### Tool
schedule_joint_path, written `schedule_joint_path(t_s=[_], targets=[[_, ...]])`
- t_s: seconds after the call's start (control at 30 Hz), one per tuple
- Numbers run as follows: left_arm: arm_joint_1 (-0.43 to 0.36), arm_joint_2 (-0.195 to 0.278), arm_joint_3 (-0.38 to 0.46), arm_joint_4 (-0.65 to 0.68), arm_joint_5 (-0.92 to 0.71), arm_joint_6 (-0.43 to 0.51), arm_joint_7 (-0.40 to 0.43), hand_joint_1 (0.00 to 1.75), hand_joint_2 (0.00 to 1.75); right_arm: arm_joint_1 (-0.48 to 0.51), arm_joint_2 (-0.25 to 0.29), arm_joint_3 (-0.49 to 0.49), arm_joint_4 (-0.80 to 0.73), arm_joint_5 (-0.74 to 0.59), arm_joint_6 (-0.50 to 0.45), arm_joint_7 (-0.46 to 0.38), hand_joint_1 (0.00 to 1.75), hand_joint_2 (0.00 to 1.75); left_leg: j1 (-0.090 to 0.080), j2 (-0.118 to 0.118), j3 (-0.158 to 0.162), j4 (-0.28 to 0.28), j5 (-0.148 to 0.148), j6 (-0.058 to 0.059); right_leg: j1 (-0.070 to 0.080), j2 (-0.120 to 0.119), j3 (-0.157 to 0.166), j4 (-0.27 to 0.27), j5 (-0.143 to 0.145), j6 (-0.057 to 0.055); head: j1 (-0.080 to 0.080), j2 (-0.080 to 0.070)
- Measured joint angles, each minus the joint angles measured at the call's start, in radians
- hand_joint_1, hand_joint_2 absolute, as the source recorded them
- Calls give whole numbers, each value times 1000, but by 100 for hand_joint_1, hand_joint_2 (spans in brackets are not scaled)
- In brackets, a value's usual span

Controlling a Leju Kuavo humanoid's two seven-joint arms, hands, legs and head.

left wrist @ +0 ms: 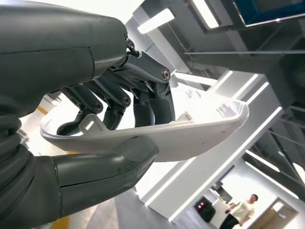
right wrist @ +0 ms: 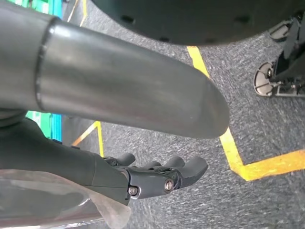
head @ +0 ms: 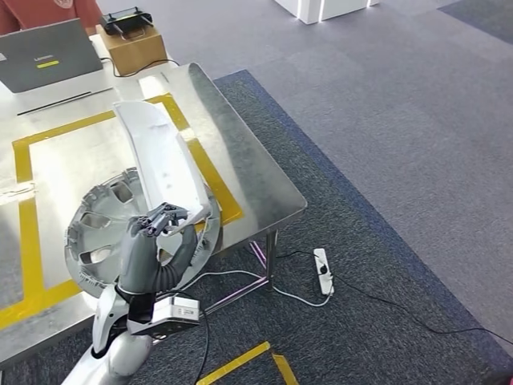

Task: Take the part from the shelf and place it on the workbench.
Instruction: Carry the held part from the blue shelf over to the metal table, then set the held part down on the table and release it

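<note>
At the far left of the brushed-metal counter (head: 254,152) with its yellow tape rectangle lies a grey open laptop (head: 45,54), with a person's red sleeve (head: 42,11) beyond it, and just to its right a brown cardboard box (head: 134,46) carries a black device (head: 125,18). Nearer, on the counter's near left part, a silver plastic wheel cover (head: 103,220) lies flat across the tape line. Over its right side the left robot hand (head: 145,245) rises from below on its silver arm and clasps the near end of the long white curved plastic part (head: 159,156); in the left wrist view the thick thumb presses one face of the part (left wrist: 201,129) while the dark fingers (left wrist: 158,102) curl over the other. The part slants up and away over the counter, its far end above the far tape line. To the right, on the dark grey carpet beside the counter leg, a white power strip (head: 324,270) lies with cables running off. The right robot hand (right wrist: 158,176) hangs over carpet marked with yellow tape, fingers loosely spread and holding nothing.
</note>
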Motion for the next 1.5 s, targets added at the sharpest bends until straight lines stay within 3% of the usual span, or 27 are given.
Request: schedule_joint_path(t_s=[0.03,0.1,0.17,0.2,0.27,0.3,0.33,0.4,0.47,0.53,0.6,0.7,0.77,0.8,0.83,0.9,0.97,1.03,1.07,1.13,1.2,1.27,1.3,1.33,1.4,1.47,1.5], targets=[[3,0,0,-1,-1,0,1,175,175,-2,0,0,0,1,-1,0,0,0,3,-11,1,-4,3,5,-1,-4,1,-1,-3,6,0,0],[6,0,1,-2,-4,-1,2,175,175,-4,0,0,1,3,-3,0,0,0,10,-32,6,-14,8,16,-4,31,-12,32,-29,15,4,0],[8,-1,1,-4,-5,-2,4,175,175,-2,0,1,1,4,-5,-1,0,0,15,-54,8,-18,12,22,-5,86,-65,142,-84,21,11,0],[9,-1,1,-3,-6,-2,4,175,175,-1,0,1,2,5,-5,-2,0,0,15,-66,7,-17,12,24,-5,100,-102,210,-110,23,13,0],[13,-1,1,-3,-7,-3,5,175,175,2,0,1,2,7,-5,-3,0,0,15,-91,8,-17,12,24,-5,107,-146,276,-112,25,14,0],[14,-1,1,-3,-7,-4,6,175,175,4,-1,1,2,8,-5,-4,0,0,15,-105,9,-16,12,23,-6,110,-142,251,-83,24,14,0],[15,-1,1,-3,-7,-4,7,175,175,4,-1,1,2,8,-6,-4,0,0,16,-119,10,-15,11,22,-7,118,-119,190,-42,24,14,0],[14,-1,1,-3,-7,-5,8,175,175,4,-2,1,3,10,-6,-7,0,0,17,-143,8,-10,8,15,-12,161,-60,58,14,20,13,0],[13,-2,1,-3,-7,-7,9,175,175,2,-2,1,4,12,-6,-11,0,0,18,-163,2,-8,9,2,-14,191,-30,3,21,13,13,0],[13,-1,1,-3,-7,-8,10,175,175,2,-2,1,5,14,-5,-12,0,0,21,-182,-3,-10,12,-11,-13,175,-24,-2,22,1,13,0],[12,0,1,-3,-7,-8,10,175,175,3,-2,1,5,15,-5,-13,0,0,20,-158,-15,17,-7,-21,-16,149,-17,-9,23,-12,8,0],[10,1,1,-3,-7,-8,10,175,175,4,-2,1,6,15,-5,-14,0,0,20,-81,-97,193,-95,-34,-14,106,-10,-12,18,-24,1,0],[12,1,1,-3,-7,-8,10,175,175,5,-3,1,6,15,-5,-14,0,0,23,-69,-136,274,-116,-36,-12,77,-7,-12,14,-26,1,0],[12,2,1,-2,-7,-8,10,175,175,5,-3,1,6,15,-5,-14,0,0,24,-66,-128,258,-96,-36,-11,64,-4,-12,11,-25,1,0],[13,2,1,-2,-7,-8,10,175,175,4,-3,1,6,15,-5,-14,0,0,23,-59,-100,204,-62,-32,-11,51,1,-12,8,-23,1,0],[11,2,0,-3,-6,-8,10,175,175,3,-3,1,6,15,-5,-15,0,0,14,-17,-29,63,-3,-21,-7,29,12,-11,-1,-17,1,0],[9,1,0,-3,-5,-8,10,175,175,3,-3,1,6,15,-5,-15,0,0,4,14,4,-5,8,-10,-3,8,18,-11,-8,-8,2,0],[8,1,0,-3,-3,-8,10,175,175,1,-3,1,6,15,-5,-16,0,0,1,-2,4,-10,6,-3,-1,-14,25,-15,-13,3,2,0],[8,1,0,-3,-3,-8,10,175,175,0,-3,1,6,15,-6,-17,0,0,3,-13,6,-14,7,2,-2,-12,27,-13,-18,9,4,0],[5,0,0,-2,-2,-8,10,175,175,-2,-3,1,6,12,-10,-20,0,0,11,-31,12,-22,11,13,-5,35,5,36,-53,19,10,0],[2,-2,0,-2,-2,-8,10,175,175,0,-3,0,6,7,-13,-25,0,0,14,-43,12,-23,10,20,-6,93,-62,161,-109,23,16,0],[2,-3,0,-1,-2,-8,10,175,175,3,-3,0,6,3,-14,-28,0,0,14,-56,13,-23,8,23,-6,107,-126,262,-131,23,17,0],[2,-3,0,0,-2,-8,10,175,175,4,-3,0,6,2,-15,-28,0,0,13,-62,14,-22,6,23,-6,108,-136,262,-112,23,17,0],[3,-3,1,0,-2,-8,10,175,175,5,-3,0,6,1,-15,-29,0,0,14,-68,17,-21,5,21,-6,108,-125,222,-75,21,17,0],[2,-3,1,0,-2,-8,10,175,175,4,-3,0,6,1,-16,-30,0,0,12,-75,21,-18,-2,14,-6,112,-72,86,2,17,18,0],[1,-3,0,0,-2,-8,10,175,175,2,-3,0,6,1,-16,-31,0,0,9,-78,18,-12,-6,7,-6,118,-34,4,27,11,16,0],[1,-3,0,0,-3,-8,10,175,175,2,-3,0,6,1,-16,-31,0,0,7,-78,16,-10,-7,9,-5,120,-29,-3,24,9,16,0]])
